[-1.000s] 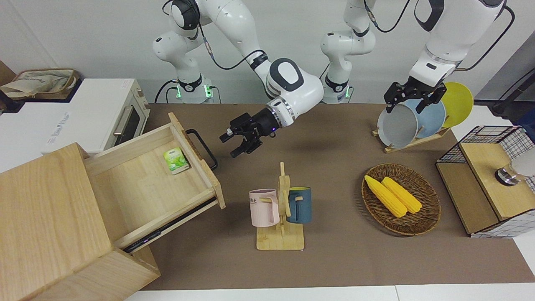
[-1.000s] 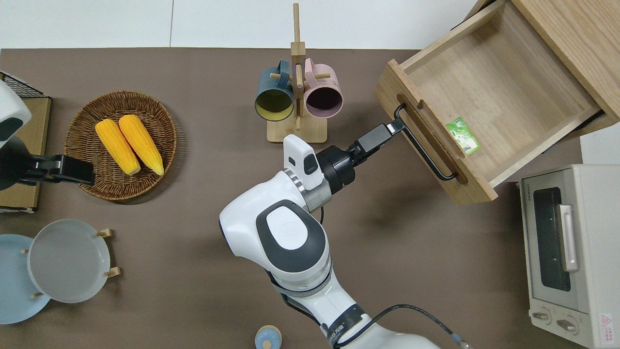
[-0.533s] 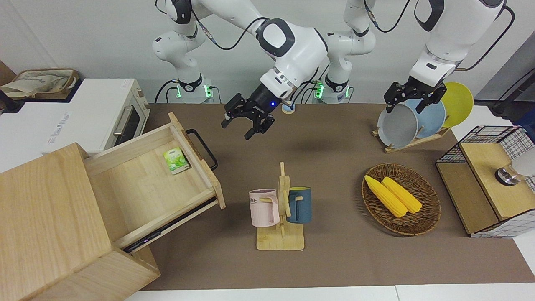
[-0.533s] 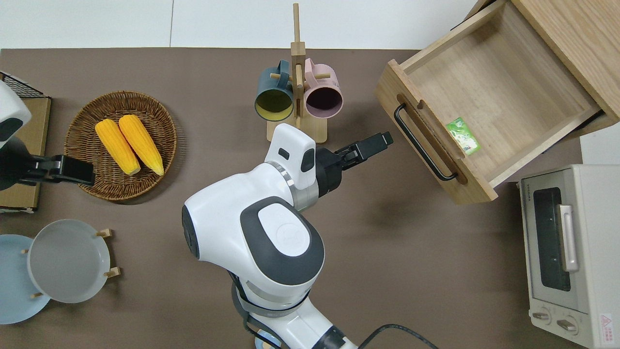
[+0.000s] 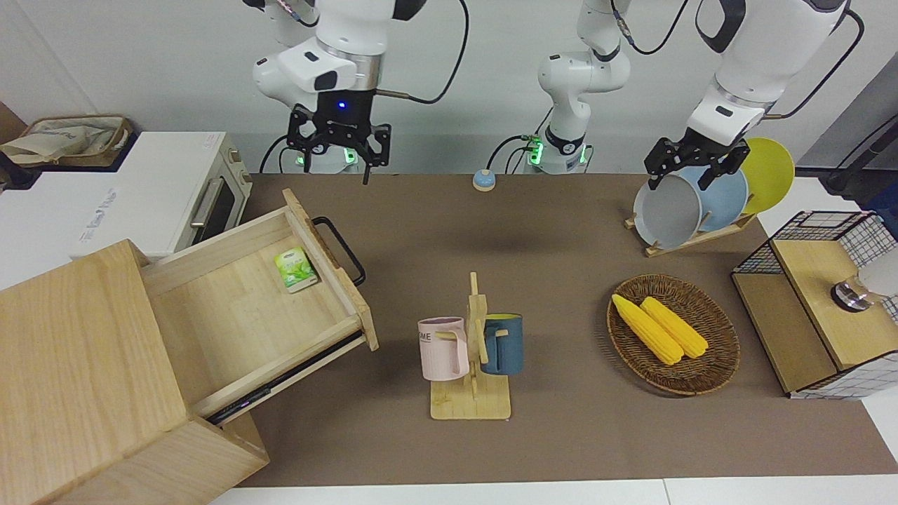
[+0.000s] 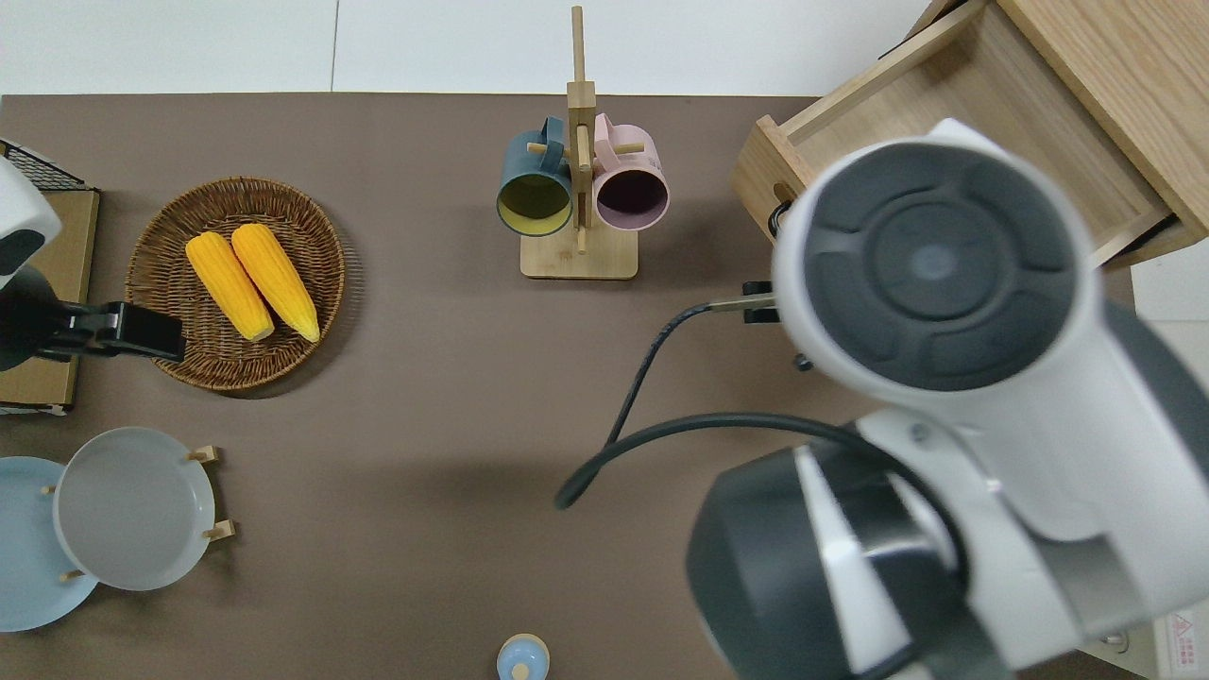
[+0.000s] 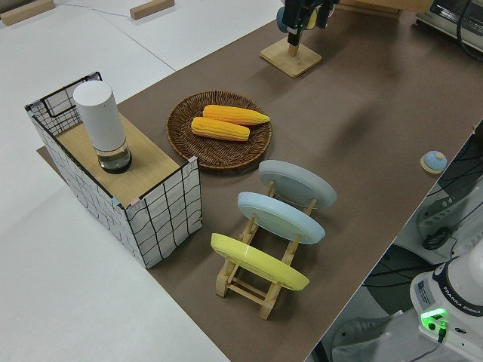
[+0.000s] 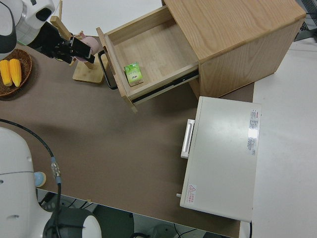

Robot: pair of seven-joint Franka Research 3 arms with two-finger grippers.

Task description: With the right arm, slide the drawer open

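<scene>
Drawer (image 5: pixel 259 308) stands pulled well out of the cabinet (image 5: pixel 84 379) at my right arm's end. My right claw (image 5: pixel 339 151) is up near base, fingers spread, empty. Drawer looks rigid, runs on rails; grab black bar handle (image 5: pixel 339 249) mid-span.

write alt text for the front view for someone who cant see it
The drawer of a pale wooden cabinet stands pulled open with a small green packet inside. The right gripper hangs raised, clear of the drawer's black handle, fingers open; the left arm is parked.
</scene>
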